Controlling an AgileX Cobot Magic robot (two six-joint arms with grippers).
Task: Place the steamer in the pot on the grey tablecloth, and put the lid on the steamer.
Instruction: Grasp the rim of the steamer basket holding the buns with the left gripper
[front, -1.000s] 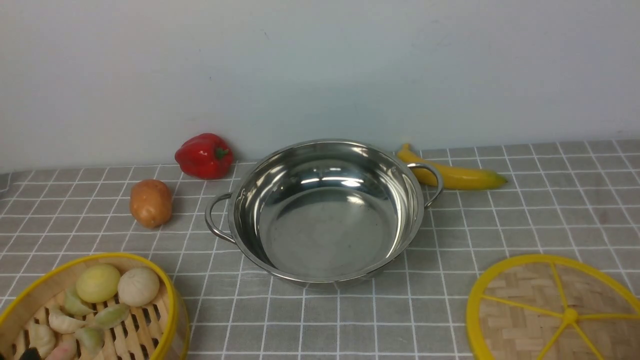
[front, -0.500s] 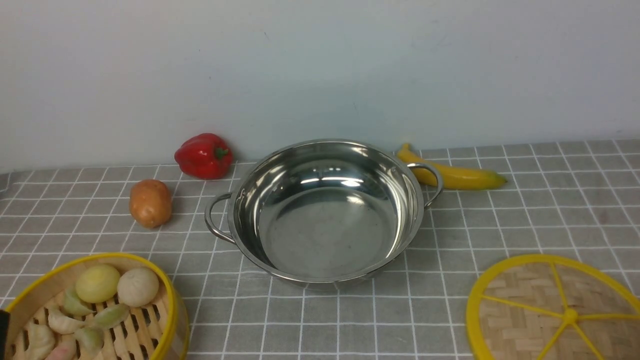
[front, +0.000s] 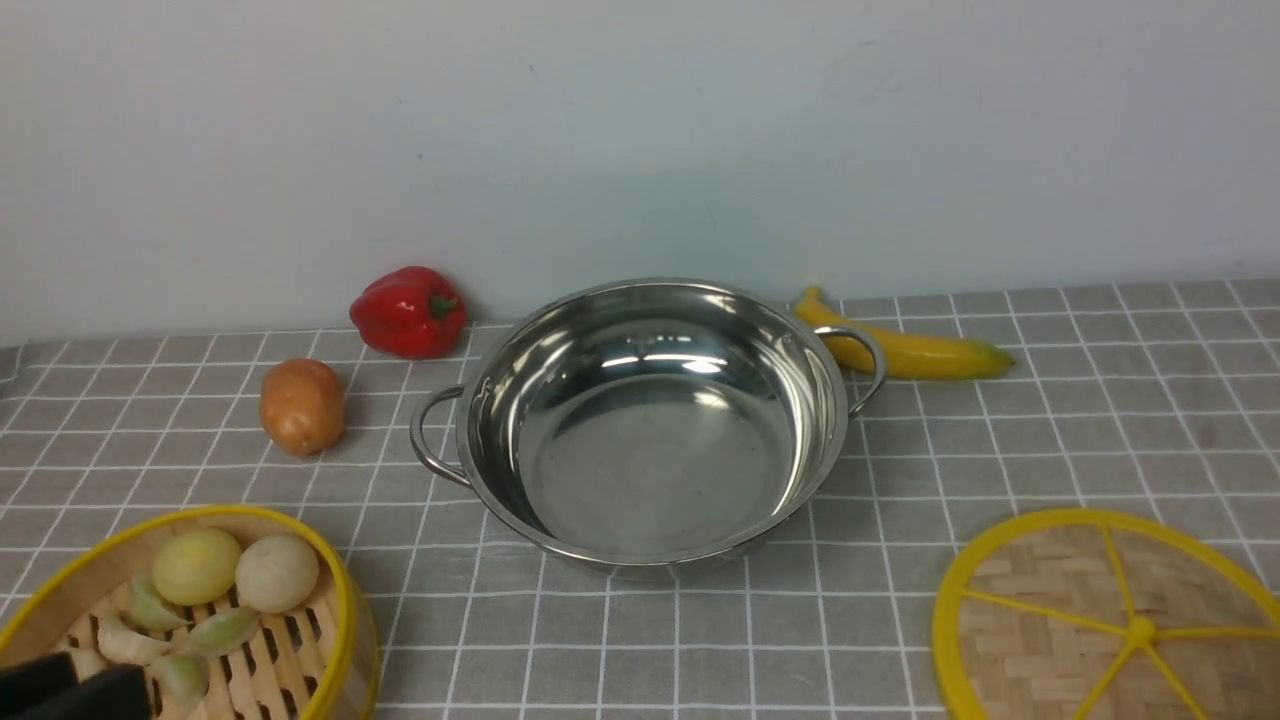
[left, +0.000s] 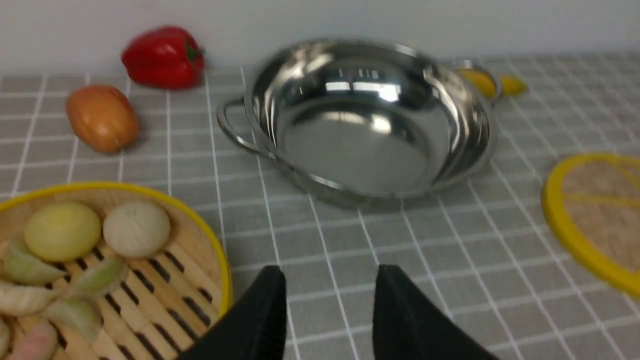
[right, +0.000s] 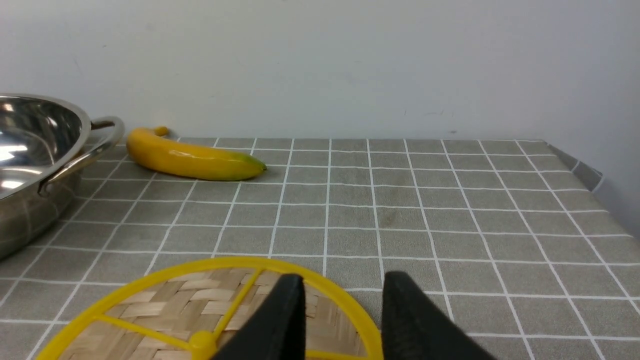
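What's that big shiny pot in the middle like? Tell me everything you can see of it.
The pot is wide, shallow and round, of mirror-bright metal that looks like stainless steel, with two thin loop handles on opposite sides. It is empty and has no lid on it. It stands upright and level on the grey checked cloth, near the middle. Only the cloth visibly touches it; a banana lies just behind one handle, apparently apart from it.

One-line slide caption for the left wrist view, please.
Open left gripper near the rim of the steamer of garlic and other vegetables, empty pot beyond on the grey tablecloth, lid lying apart from both.
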